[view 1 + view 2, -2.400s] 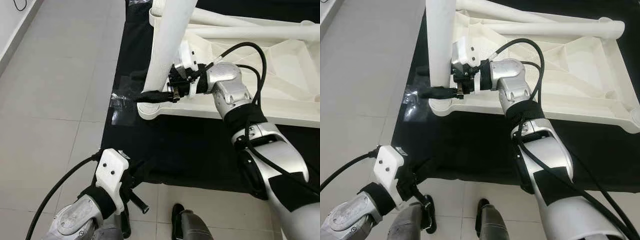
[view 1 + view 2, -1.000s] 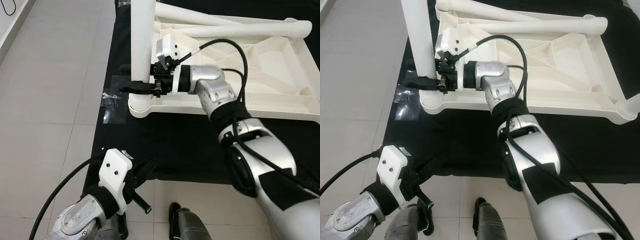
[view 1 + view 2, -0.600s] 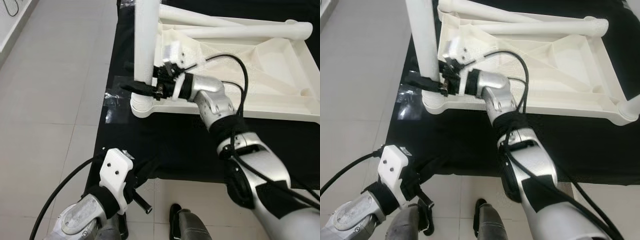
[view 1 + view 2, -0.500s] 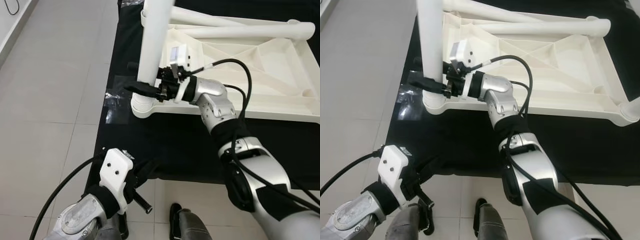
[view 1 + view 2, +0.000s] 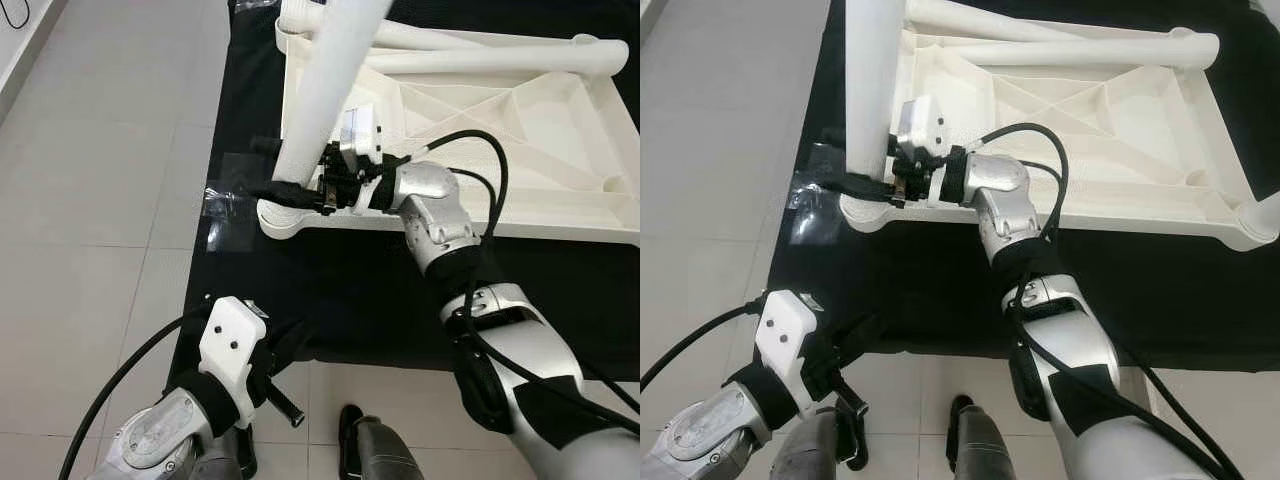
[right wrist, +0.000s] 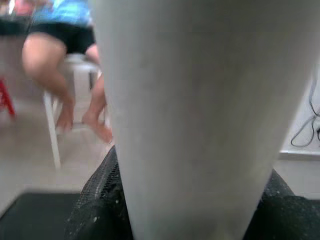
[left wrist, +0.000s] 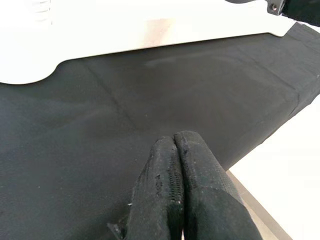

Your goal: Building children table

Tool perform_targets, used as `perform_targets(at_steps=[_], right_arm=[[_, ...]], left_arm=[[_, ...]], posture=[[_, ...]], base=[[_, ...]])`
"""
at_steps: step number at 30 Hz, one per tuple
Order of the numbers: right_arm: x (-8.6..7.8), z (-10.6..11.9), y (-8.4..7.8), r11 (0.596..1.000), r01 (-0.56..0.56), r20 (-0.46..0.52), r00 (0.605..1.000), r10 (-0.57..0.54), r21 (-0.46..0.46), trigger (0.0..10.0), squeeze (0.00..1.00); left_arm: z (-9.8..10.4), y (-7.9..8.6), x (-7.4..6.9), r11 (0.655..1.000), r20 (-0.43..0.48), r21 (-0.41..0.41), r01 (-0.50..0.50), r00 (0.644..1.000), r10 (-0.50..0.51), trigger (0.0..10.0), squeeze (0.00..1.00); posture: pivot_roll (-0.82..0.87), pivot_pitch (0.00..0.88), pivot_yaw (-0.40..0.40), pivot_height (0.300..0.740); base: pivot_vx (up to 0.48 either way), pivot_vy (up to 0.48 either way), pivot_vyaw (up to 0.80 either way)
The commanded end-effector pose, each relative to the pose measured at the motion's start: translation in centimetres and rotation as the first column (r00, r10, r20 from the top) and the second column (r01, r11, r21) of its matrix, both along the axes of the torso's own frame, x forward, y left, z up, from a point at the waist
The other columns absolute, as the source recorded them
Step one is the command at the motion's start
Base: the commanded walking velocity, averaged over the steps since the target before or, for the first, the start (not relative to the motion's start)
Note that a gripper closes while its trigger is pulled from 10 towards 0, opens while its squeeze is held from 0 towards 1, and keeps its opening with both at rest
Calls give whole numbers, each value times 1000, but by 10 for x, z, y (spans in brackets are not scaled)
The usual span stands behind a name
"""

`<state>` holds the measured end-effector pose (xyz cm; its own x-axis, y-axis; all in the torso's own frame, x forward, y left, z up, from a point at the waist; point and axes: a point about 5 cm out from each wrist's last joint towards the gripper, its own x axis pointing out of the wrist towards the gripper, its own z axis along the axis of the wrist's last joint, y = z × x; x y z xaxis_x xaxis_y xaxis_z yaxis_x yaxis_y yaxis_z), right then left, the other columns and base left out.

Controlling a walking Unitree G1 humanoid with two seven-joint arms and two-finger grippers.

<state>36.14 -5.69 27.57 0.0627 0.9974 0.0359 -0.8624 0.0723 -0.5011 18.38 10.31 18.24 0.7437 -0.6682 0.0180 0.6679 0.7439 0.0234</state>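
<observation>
Your right gripper (image 5: 300,180) jaws clamp the white table leg (image 5: 325,90) at upper centre, above the upturned tabletop's (image 5: 520,130) corner socket — left gripper (image 7: 175,170) jaws together, lower left, over the black cloth (image 5: 340,290).

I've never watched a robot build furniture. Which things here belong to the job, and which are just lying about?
Part of the job:
- upright white leg
- right gripper, clamped on it
- upturned tabletop
- two loose legs

Just about:
- black cloth
- clear plastic scrap
- seated person
- idle left gripper
</observation>
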Motion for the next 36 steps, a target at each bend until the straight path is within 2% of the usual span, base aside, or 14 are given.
perform_targets(at_steps=[1, 3, 15, 22, 24, 26, 32, 36], right_arm=[[0, -41, -3, 977, -7, -76, 997, -9, -215, 10000, 0], [0, -41, -5, 961, -1, -37, 999, -9, -277, 10000, 0], [1, -11, -6, 921, -113, -50, 994, 102, -374, 10000, 0], [3, -1, -1, 935, -135, -85, 990, 113, -328, 10000, 0], [8, 5, 6, 963, -79, -126, 991, 48, -256, 10000, 0], [11, 5, 8, 971, -55, -147, 989, 21, -232, 10000, 0], [12, 0, 9, 976, -37, -187, 982, -5, -217, 10000, 0], [10, -10, 10, 973, -78, -235, 972, 26, -215, 10000, 0]], left_arm=[[-4, 1, -2, 1000, -22, 8, 3, 1000, -3, 10000, 0], [-4, 1, -2, 1000, -21, 9, 4, 1000, -3, 10000, 0], [-4, 1, -2, 1000, -19, 9, 3, 1000, -3, 10000, 0], [-4, 0, -1, 1000, -19, 7, 1, 1000, -1, 10000, 0], [-4, 0, -1, 1000, -18, 4, -3, 1000, 3, 10000, 0], [-4, -1, -2, 1000, -18, 3, -4, 1000, 4, 10000, 0], [-4, 0, -2, 1000, -18, 1, -6, 1000, 6, 10000, 0], [-4, 0, -2, 1000, -19, 2, -3, 1000, 3, 10000, 0]], posture=[[105, 387, -85, 740], [105, 387, -85, 740], [102, 388, -87, 740], [99, 389, -93, 740], [100, 391, -96, 740], [100, 392, -96, 740], [99, 393, -94, 740], [98, 394, -91, 740]], base=[[0, 0, 0], [0, 0, 0], [0, 0, 0], [0, 0, 0], [0, 0, 0], [0, 0, 0], [0, 0, 0], [0, 0, 0]])
